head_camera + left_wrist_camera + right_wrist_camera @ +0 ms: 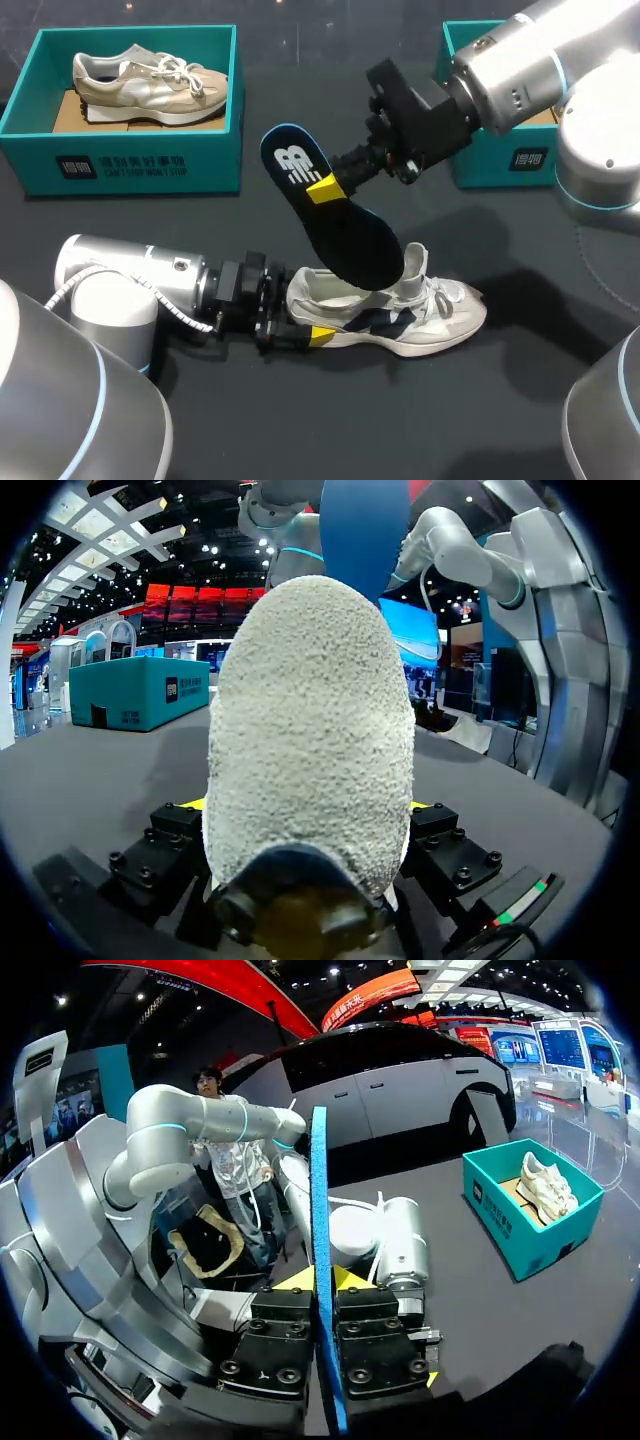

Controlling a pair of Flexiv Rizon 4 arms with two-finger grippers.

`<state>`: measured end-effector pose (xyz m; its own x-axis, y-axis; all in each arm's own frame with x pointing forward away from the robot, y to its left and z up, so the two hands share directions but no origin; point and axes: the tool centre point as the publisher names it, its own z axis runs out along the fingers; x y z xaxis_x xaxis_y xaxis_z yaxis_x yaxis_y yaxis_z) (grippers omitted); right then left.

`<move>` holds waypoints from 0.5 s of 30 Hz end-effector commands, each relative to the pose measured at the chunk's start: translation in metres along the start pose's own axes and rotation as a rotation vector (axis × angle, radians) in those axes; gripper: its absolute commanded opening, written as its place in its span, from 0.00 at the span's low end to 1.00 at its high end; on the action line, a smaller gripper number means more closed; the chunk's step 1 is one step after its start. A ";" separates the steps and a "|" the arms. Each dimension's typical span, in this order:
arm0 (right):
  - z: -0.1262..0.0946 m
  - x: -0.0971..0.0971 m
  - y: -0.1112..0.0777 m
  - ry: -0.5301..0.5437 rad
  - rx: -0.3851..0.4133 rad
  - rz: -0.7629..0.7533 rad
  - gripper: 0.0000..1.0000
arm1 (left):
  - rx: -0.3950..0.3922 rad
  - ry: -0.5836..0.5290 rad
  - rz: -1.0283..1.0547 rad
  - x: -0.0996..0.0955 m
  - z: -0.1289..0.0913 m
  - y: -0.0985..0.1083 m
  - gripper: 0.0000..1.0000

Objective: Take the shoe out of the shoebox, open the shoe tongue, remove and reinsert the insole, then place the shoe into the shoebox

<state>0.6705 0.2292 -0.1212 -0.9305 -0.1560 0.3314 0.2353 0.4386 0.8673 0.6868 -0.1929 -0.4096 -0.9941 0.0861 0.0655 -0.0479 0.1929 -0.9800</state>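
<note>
Head view gives you the layout: the white-and-navy sneaker (pixel 420 315) lies on its sole on the dark table (pixel 300 430), toe toward your right. Your left gripper (pixel 318 335) has its fingers pressed on the heel from both sides. Your right gripper (pixel 325 190) pinches the dark blue foam insole (pixel 345 225) near its heel end and holds it tilted, toe end over the sneaker's opening. From above you cannot tell whether it touches the shoe.

Left wrist view adds only the fuzzy grey-white heel filling the gap between the fingers, with the insole above it. Right wrist view shows the insole edge-on, a thin blue strip clamped between the two fingers.

The teal cardboard shoebox (pixel 130 165), holding a beige sneaker (pixel 150 82), sits well apart at the back left. A second teal box (pixel 495 165) is at the back right behind the right arm. Bare table lies ahead of the sneaker's toe and between sneaker and shoebox.
</note>
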 end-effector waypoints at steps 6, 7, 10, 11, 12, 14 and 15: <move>-0.027 0.046 -0.022 -0.105 -0.149 0.078 0.00 | 0.000 0.000 0.000 -0.001 0.001 0.002 0.00; -0.027 0.046 -0.022 -0.105 -0.149 0.078 0.00 | 0.000 0.000 0.000 -0.001 0.001 0.002 0.00; -0.027 0.046 -0.022 -0.105 -0.149 0.078 0.00 | 0.000 0.000 0.000 -0.001 0.001 0.002 0.00; -0.027 0.046 -0.022 -0.105 -0.149 0.078 0.00 | 0.000 0.000 0.000 -0.001 0.001 0.002 0.00; -0.027 0.046 -0.022 -0.105 -0.149 0.078 0.00 | 0.000 0.000 0.000 -0.001 0.001 0.002 0.00; -0.036 0.055 -0.026 -0.142 -0.225 0.098 0.00 | 0.000 0.000 0.000 -0.001 0.001 0.002 0.00; -0.038 0.059 -0.027 -0.145 -0.260 0.094 0.00 | 0.000 0.000 0.000 -0.001 0.001 0.002 0.00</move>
<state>0.6365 0.1875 -0.1098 -0.9193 -0.0505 0.3903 0.3583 0.3027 0.8832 0.6869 -0.1928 -0.4096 -0.9941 0.0860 0.0656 -0.0479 0.1930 -0.9800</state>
